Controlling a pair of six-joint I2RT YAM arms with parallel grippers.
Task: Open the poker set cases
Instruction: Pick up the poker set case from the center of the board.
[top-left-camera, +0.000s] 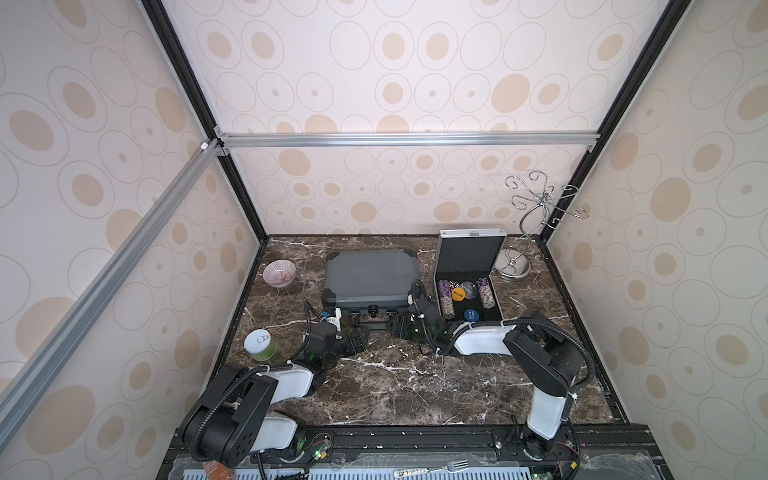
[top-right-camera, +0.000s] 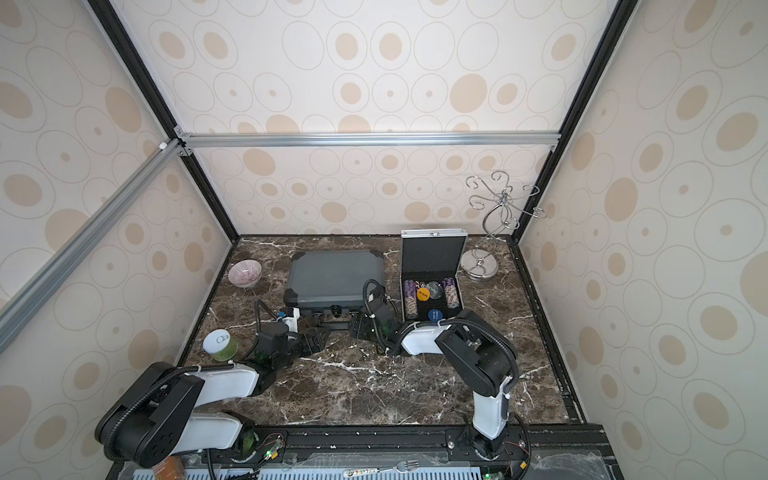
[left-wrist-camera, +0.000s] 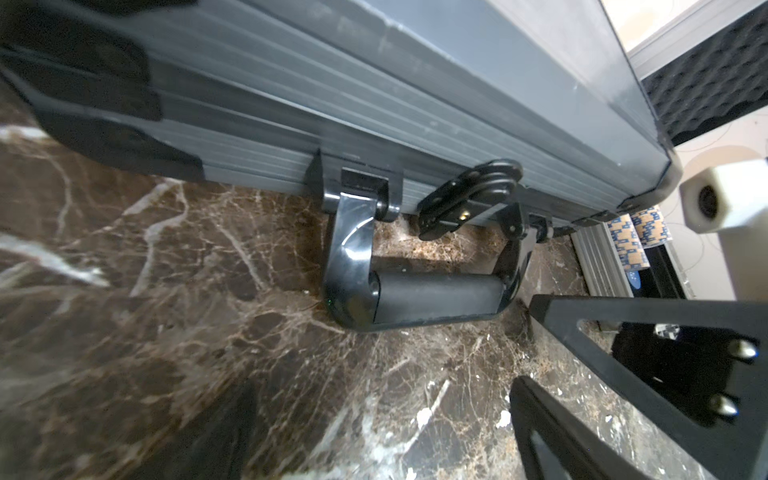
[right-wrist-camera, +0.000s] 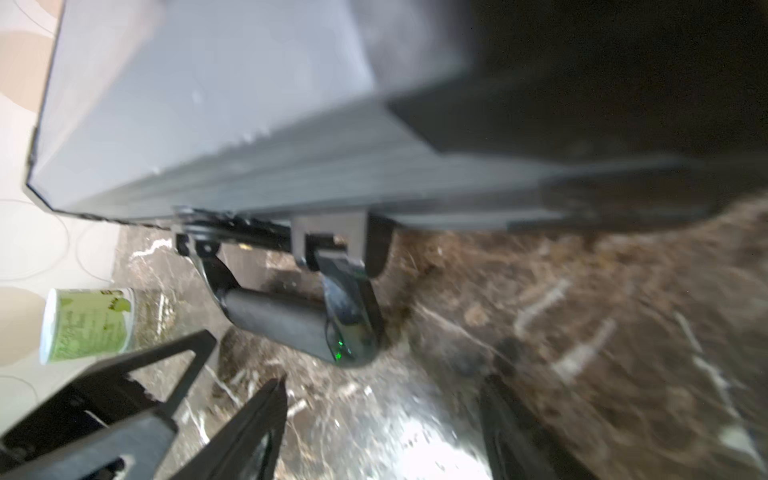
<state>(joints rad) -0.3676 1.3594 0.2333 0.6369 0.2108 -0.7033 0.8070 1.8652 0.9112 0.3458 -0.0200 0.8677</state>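
The wallpapered enclosure (top-left-camera: 395, 83) closes in on three sides, so any lid has to swing up towards the back wall. The dark marble worktop (top-left-camera: 395, 374) is bare in its near half. The larger dark grey case (top-left-camera: 370, 274) lies flat and shut at mid-worktop. Its long axis runs from side to side, and its front wall faces the robot. The smaller silver case (top-left-camera: 469, 257) stands just to its right, already open, with its foam-lined lid upright and chips showing in the base. A wire stand (top-left-camera: 536, 208), a pink bowl (top-left-camera: 279, 272) and a green tub (top-left-camera: 260, 345) sit out by the edges, well clear of the grey case. The grey case's black handle (left-wrist-camera: 436, 297) lies folded down on the marble, and a black latch (left-wrist-camera: 465, 199) juts from the front wall beside it. Whether that latch is released I cannot tell. The left tool (top-left-camera: 357, 336) and the right tool (top-left-camera: 401, 330) sit low, just in front of that wall and on either side of the handle, with the case directly beyond them. Neither is plainly nearer. In the wrist views both the left tool (left-wrist-camera: 523, 340) and the right tool (right-wrist-camera: 382, 382) have their jaws spread and grip nothing. The grey lid looks like the step left, and it probably calls for freeing the latches before lifting the front edge.
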